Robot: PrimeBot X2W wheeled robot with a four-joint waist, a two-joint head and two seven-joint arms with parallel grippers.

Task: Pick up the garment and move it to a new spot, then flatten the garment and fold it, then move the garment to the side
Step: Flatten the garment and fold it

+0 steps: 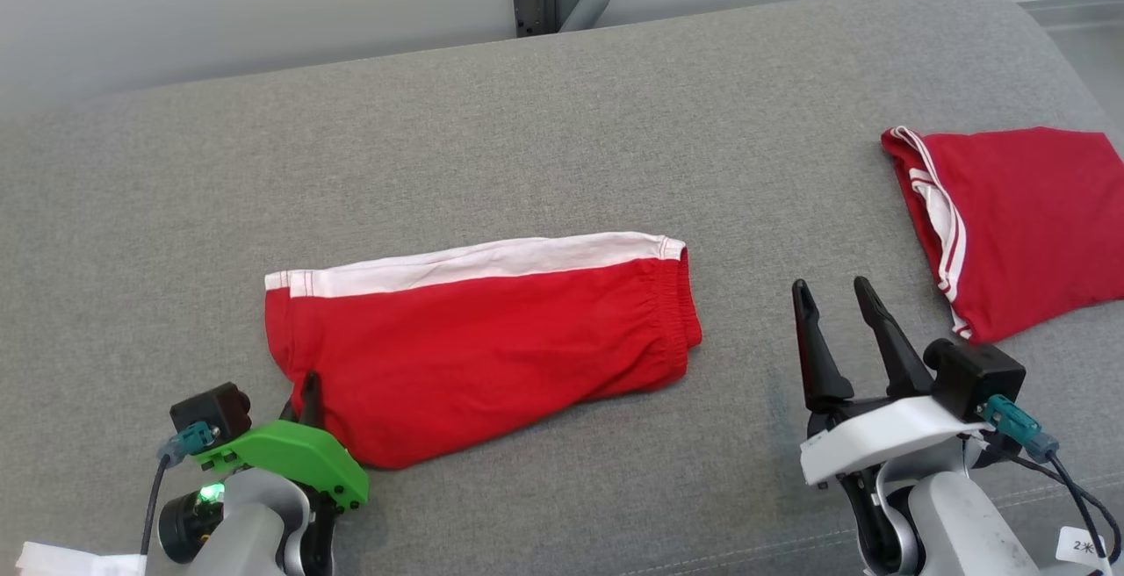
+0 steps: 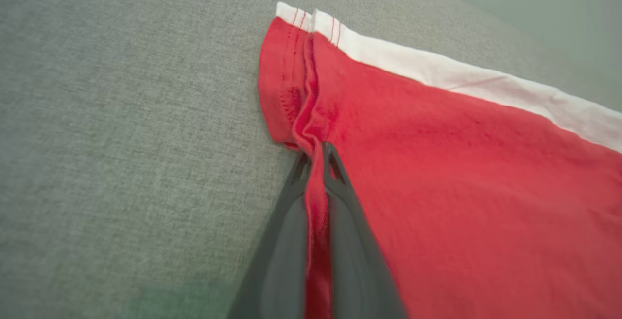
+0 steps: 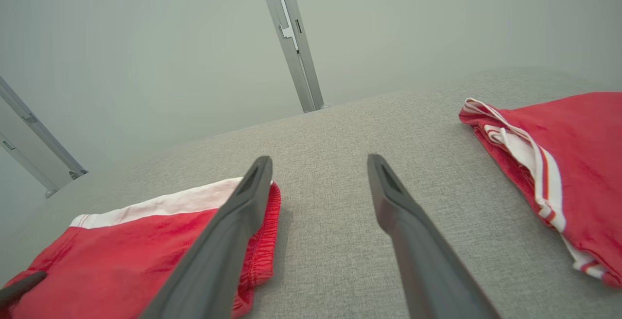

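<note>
Red cloth fills the pinch of my left tool [image 2: 316, 152]: its two dark fingers are pressed together on a raised ridge of the garment [image 2: 461, 173] at the leg-hem end. From the head, that left tool [image 1: 309, 385] is mostly hidden behind its green housing [image 1: 290, 457]; one fingertip pokes out at the garment's [image 1: 474, 348] near left corner. How many layers I have caught I cannot tell, and the lower layers are out of sight.

The garment lies flat on the grey upholstered surface [image 1: 562, 137], a little left of centre. Its long axis runs left to right across the head view. The gathered waistband points right, the hemmed end points left, and the white stripe runs along the far edge.

My right tool [image 1: 832, 291] stands wide and empty above bare fabric, just right of the waistband; from its wrist the right tool [image 3: 319, 163] shows one finger overlapping that waistband.

A second red garment [image 1: 1027, 216], folded, is cut off by the right edge.
</note>
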